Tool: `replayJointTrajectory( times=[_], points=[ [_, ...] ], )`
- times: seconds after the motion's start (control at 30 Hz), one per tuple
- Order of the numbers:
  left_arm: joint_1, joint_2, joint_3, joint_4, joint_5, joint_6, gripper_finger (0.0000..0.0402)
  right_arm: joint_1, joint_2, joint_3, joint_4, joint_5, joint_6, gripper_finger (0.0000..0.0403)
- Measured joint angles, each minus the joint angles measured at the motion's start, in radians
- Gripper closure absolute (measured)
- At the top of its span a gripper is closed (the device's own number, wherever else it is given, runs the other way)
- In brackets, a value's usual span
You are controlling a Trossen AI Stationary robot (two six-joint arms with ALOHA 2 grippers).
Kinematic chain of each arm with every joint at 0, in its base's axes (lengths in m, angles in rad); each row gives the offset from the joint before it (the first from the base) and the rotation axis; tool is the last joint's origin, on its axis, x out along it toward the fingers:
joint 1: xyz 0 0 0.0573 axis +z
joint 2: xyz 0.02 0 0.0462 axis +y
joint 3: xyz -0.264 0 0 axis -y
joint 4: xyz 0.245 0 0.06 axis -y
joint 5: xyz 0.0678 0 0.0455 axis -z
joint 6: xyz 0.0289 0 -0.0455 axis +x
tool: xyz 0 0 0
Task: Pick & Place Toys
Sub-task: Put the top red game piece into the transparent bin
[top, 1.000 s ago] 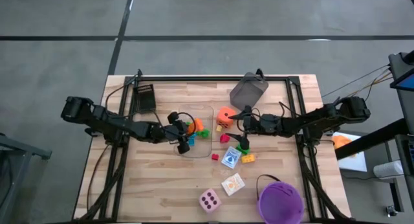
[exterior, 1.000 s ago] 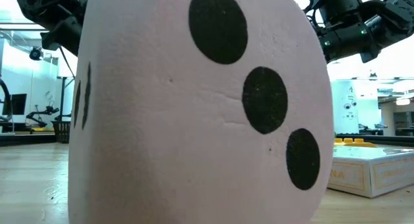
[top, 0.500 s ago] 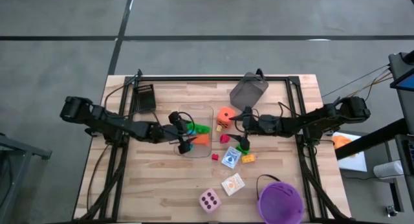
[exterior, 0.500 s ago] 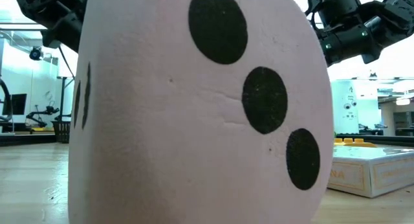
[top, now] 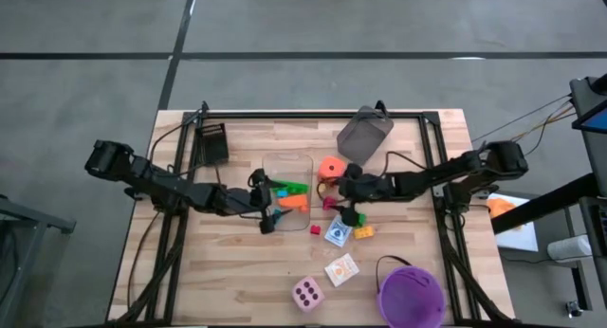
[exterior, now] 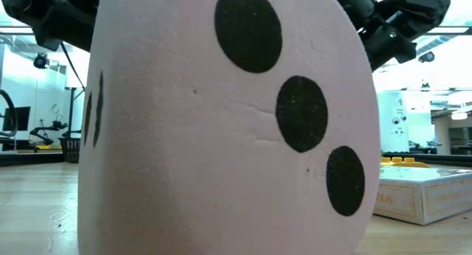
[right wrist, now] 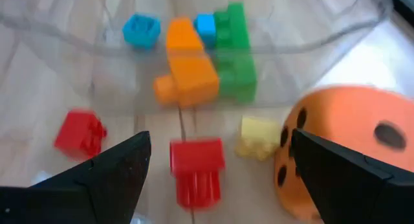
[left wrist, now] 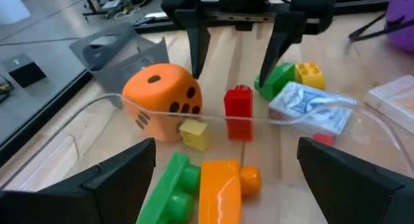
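Note:
A clear tray [top: 287, 165] at mid-table holds a green brick [top: 290, 187], an orange piece [top: 297, 203] and teal bits [right wrist: 141, 30]. My left gripper [top: 265, 203] stands open at the tray's left side, with the orange piece [left wrist: 220, 185] and green brick [left wrist: 169, 188] lying loose ahead of its fingers. My right gripper [top: 343, 197] is open just right of the tray and faces a red brick [right wrist: 195, 164] on the table. An orange die [top: 330, 167], a small yellow piece [right wrist: 259, 136] and a small red piece [right wrist: 79, 132] lie nearby.
A grey bin [top: 365, 134] stands at the far side and a purple bucket [top: 411, 295] at the near right. Picture cards [top: 338, 231] [top: 341, 269], a green brick [top: 356, 217] and a yellow brick [top: 364, 232] lie near it. The pink die [exterior: 228, 122] fills the low view.
My left gripper has opened and let go of the orange piece, which now lies in the tray beside the green brick; the gripper has risen a little. My right gripper has moved down, nearer the red brick and the tray.

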Motion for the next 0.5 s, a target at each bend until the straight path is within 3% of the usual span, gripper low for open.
replayJointTrajectory(
  times=[0.27,0.5],
  points=[
    [0.000,-0.002,-0.062,0.154,0.029,0.037,0.0025,0.015,0.048,0.066,-0.116,0.001,-0.001,0.0034],
    [0.002,-0.058,-0.077,0.150,0.027,0.037,0.0025,0.015,0.083,0.073,-0.132,0.003,-0.001,0.0034]
  ],
)
